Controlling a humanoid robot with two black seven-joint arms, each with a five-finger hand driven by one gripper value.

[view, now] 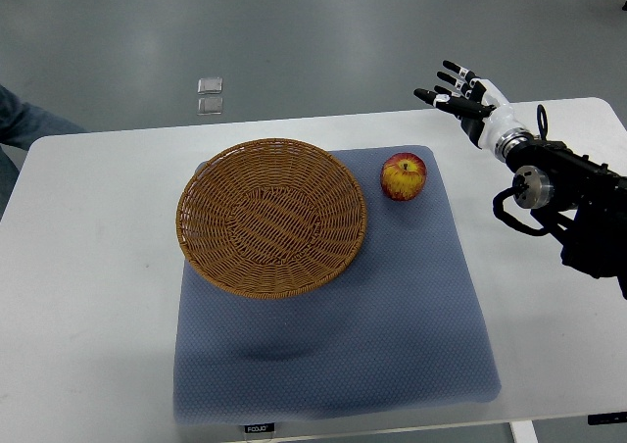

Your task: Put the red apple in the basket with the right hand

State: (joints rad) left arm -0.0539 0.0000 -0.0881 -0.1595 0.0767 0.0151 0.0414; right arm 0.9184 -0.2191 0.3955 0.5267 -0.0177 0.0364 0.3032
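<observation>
Right hand (458, 92) open, fingers spread, empty, hovering beyond apple (404, 176). Best: descend over apple, wrap firmly, lift clear of basket (271, 216) rim.

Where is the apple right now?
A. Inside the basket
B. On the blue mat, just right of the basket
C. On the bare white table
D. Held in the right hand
B: the apple sits on the mat beside the basket, clear of the open right hand.
</observation>
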